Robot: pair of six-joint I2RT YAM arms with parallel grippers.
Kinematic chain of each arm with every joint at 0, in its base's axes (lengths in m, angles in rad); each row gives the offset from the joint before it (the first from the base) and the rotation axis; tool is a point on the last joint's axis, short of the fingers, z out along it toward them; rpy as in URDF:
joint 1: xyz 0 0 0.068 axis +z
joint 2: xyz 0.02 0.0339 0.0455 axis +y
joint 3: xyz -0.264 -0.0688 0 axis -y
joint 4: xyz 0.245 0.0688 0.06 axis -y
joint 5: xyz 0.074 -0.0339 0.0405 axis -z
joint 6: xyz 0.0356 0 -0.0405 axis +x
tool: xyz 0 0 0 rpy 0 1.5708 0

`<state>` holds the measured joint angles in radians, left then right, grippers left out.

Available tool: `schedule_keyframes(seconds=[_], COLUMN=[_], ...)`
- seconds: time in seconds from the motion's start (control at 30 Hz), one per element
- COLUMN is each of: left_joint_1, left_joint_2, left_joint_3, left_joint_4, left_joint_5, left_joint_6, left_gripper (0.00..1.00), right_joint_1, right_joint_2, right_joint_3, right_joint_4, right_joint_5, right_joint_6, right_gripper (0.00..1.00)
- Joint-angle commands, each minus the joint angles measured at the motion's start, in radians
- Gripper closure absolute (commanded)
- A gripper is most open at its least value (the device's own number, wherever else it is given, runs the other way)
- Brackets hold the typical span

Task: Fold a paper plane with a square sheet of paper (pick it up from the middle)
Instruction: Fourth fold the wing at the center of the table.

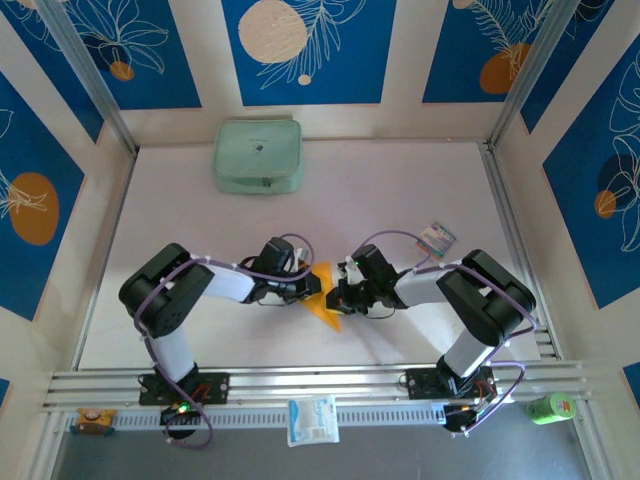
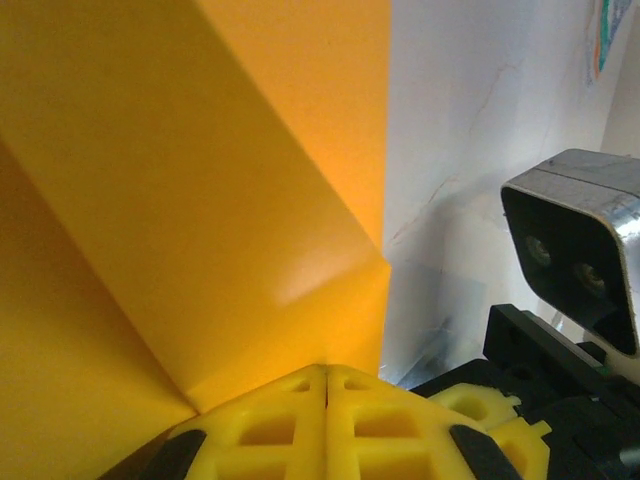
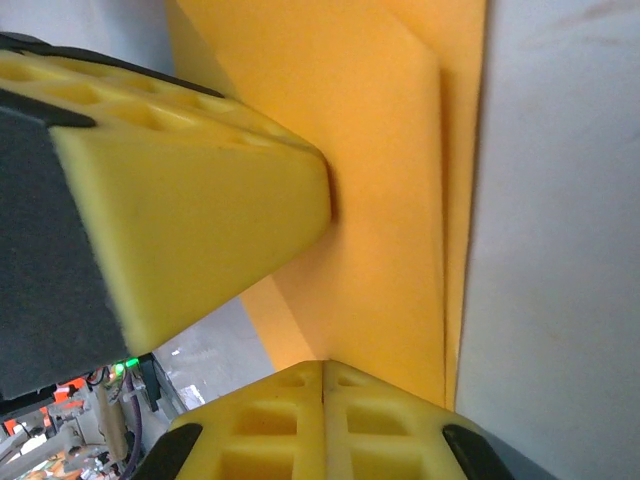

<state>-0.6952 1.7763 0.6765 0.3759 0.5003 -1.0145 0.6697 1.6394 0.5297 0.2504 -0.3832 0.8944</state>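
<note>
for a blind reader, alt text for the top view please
Two robot arms meet over a table, left gripper and right gripper both shut on a folded orange paper. A green pouch lies farther back; a striped card sits by the right arm.

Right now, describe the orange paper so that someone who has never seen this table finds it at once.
Look at the white table, near its front edge, where the left gripper and the right gripper meet tip to tip. The paper sits between them, small and pointed. Unlike the pale green pouch and the striped card farther back, it is plain orange and creased.
</note>
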Motion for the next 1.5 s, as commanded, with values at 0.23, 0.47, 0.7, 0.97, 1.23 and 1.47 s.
schedule_keyframes(seconds=[0.23,0.47,0.7,0.97,1.23,1.47], left_joint_1=[0.054,0.089,0.140,0.202,0.236,0.243], left_joint_2=[0.024,0.038,0.062,0.080,0.070,0.009], left_joint_3=[0.082,0.129,0.173,0.215,0.221,0.241], left_joint_4=[-0.193,-0.235,-0.273,-0.309,-0.328,-0.380], left_joint_5=[-0.100,-0.105,-0.109,-0.120,-0.145,-0.178], left_joint_6=[0.068,0.098,0.129,0.157,0.181,0.216], left_gripper=[1.00,1.00,1.00,1.00,1.00,1.00], right_joint_1=[-0.001,-0.001,0.000,-0.001,-0.014,-0.028], right_joint_2=[0.047,0.049,0.057,0.066,0.071,0.077], right_joint_3=[-0.053,-0.058,-0.057,-0.057,-0.044,-0.024], right_joint_4=[-0.147,-0.139,-0.135,-0.130,-0.146,-0.166], right_joint_5=[0.035,0.024,0.015,0.003,-0.013,-0.038], right_joint_6=[-0.017,-0.019,-0.026,-0.030,-0.061,-0.094], right_gripper=[0.99,0.99,0.99,0.99,0.99,0.99])
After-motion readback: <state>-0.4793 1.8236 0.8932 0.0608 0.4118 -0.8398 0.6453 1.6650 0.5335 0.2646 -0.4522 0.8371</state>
